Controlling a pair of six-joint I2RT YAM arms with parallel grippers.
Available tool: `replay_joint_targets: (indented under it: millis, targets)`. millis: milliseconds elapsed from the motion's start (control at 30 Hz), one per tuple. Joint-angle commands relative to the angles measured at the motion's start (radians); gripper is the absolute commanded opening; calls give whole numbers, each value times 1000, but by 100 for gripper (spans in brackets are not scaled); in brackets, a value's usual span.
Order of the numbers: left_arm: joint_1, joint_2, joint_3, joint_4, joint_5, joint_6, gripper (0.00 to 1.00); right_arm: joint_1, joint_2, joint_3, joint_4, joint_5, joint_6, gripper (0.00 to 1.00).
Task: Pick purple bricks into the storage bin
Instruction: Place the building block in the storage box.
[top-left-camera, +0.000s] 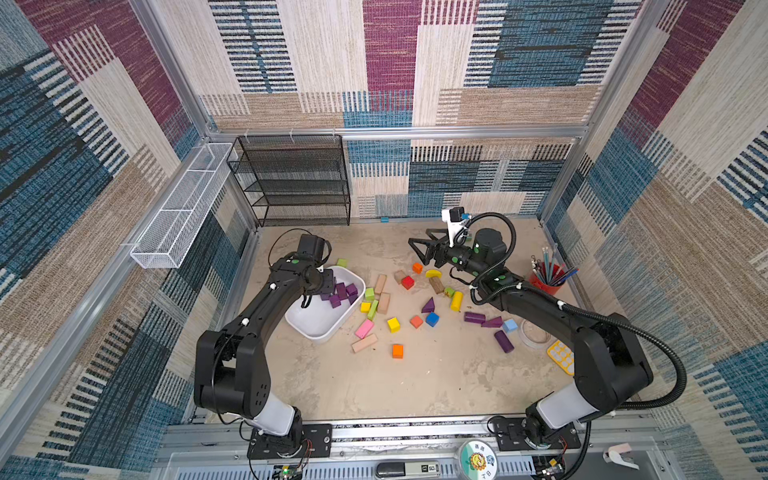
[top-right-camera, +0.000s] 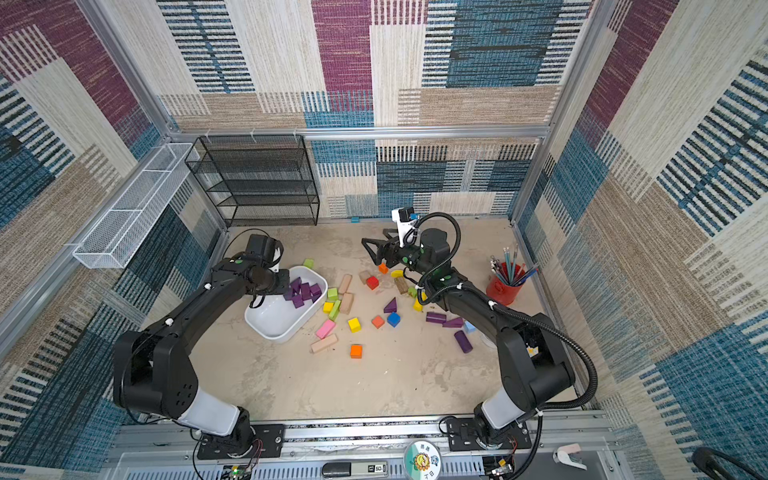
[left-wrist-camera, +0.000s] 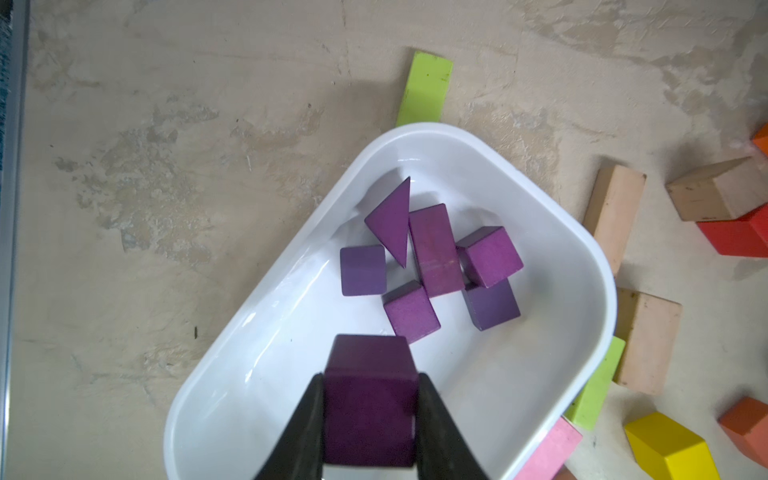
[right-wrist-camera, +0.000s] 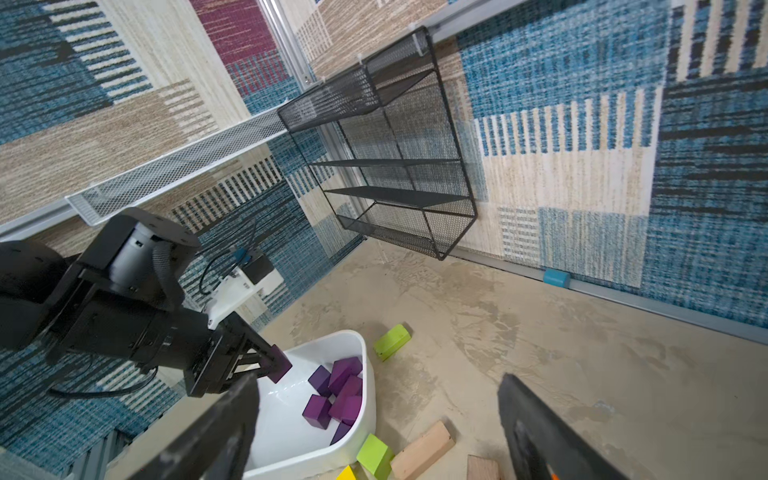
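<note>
The left gripper (left-wrist-camera: 371, 380) is clamping a dark purple cube (left-wrist-camera: 370, 415) between its fingers (left-wrist-camera: 307, 419), one flat face against each pad, and is holding it over the storage bin (left-wrist-camera: 266, 357). Bare white floor is lying directly beneath the fingers. Six purple bricks (left-wrist-camera: 436, 253) are sitting in a loose cluster just ahead of the fingertips. Judgement: this is the release step. It is best done by opening here, over the bare floor, not further ahead where the cube could land on the upturned wedge and roll. Lowering a little first should stop it bouncing toward the rim beside the fingers. The right gripper (top-left-camera: 417, 251) is hanging with its fingers spread wide and nothing between them, well apart from the bin. Four purple pieces are waiting on the table (top-left-camera: 415, 386) behind those fingers, toward that arm's base: a wedge (top-left-camera: 428, 306), an oblong (top-left-camera: 474, 318), a second wedge (top-left-camera: 493, 322) and a cylinder (top-left-camera: 503, 341).
</note>
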Motion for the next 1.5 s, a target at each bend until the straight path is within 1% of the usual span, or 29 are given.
replay_joint_targets:
  millis: [0,300,433,733,800,1233,1467]
  targets:
    - [4,4,-18,33,-31,-40,27,13,19,9,39,-51,-51,91]
    - [4,66,-31,25,-82,-46,27,61,80,36,17,-19,-151,91]
    - [5,99,-34,28,-104,-49,27,76,85,14,53,29,-172,91]
    - [5,148,-38,38,-128,-57,27,90,89,-38,157,72,-152,91]
    - [6,164,-34,40,-128,-53,27,90,96,-44,178,66,-142,91]
    - [17,227,-29,69,-90,-65,28,96,126,-38,196,58,-128,91]
    - [30,242,-18,77,-74,-56,30,101,160,-8,188,16,-101,91]
